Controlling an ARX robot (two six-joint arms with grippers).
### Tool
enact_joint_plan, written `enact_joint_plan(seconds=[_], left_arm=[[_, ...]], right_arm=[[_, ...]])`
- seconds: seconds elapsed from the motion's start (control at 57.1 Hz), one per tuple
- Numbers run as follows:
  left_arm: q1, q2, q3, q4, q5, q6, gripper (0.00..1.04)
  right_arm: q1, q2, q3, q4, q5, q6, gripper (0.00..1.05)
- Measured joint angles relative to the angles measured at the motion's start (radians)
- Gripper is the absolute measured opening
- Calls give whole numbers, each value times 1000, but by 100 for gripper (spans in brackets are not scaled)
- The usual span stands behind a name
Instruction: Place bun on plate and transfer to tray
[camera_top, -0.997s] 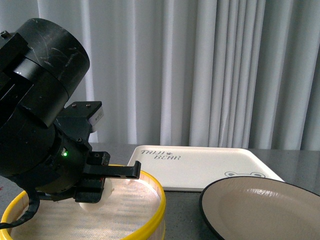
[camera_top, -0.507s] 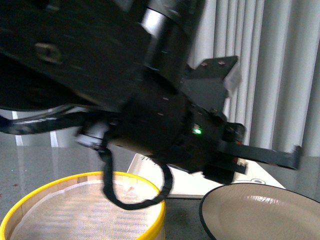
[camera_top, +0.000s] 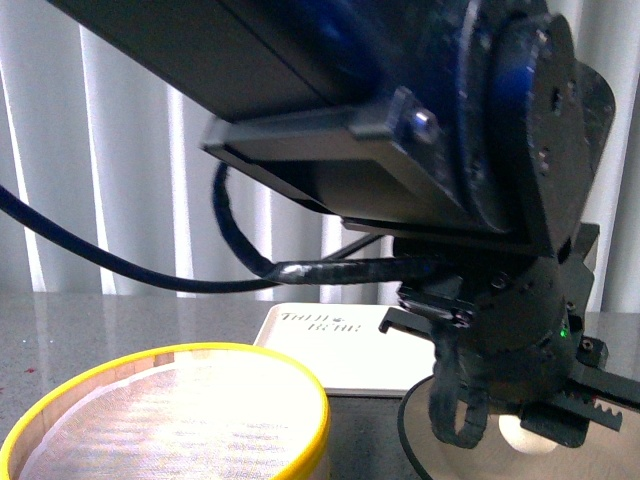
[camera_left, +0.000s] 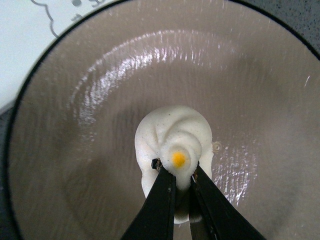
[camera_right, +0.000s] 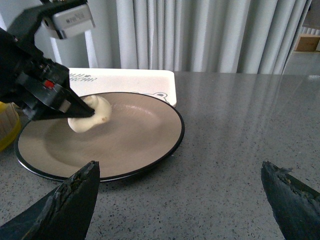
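Observation:
The cream-white bun (camera_left: 172, 135) with its swirled top is pinched at its top knot by my left gripper (camera_left: 179, 167), which is shut on it. It sits low over the beige inside of the black-rimmed plate (camera_left: 100, 100); I cannot tell whether it touches. From the front, the bun (camera_top: 525, 432) shows under the left gripper (camera_top: 560, 415), over the plate (camera_top: 420, 440). The tray (camera_top: 330, 345) lies just behind. In the right wrist view, the bun (camera_right: 95, 116) is over the plate (camera_right: 130, 135). My right gripper (camera_right: 182, 200) stands open over bare table, nearer than the plate.
A yellow-rimmed steamer basket (camera_top: 170, 415) stands left of the plate, with nothing in it. The left arm's dark body and cable fill much of the front view. Grey speckled tabletop (camera_right: 240, 125) stretches right of the plate. Curtains hang behind.
My left arm has swung right from the steamer basket, carrying the bun, and now holds it low over the plate. The basket no longer holds the bun.

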Motion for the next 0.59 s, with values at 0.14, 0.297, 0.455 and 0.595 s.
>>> enact_joint_plan(seconds=[0.14, 0.297, 0.455, 0.595], left_arm=[[-14, 34, 31, -8, -23, -40, 5], [-25, 49, 55, -9, -39, -60, 15], [-29, 52, 60, -9, -31, -85, 43], [-29, 52, 60, -9, -19, -113, 68]], right_arm=[[0, 0, 0, 0, 0, 0, 96], [0, 0, 0, 0, 0, 0, 96], [0, 0, 0, 0, 0, 0, 96], [0, 0, 0, 0, 0, 0, 96]])
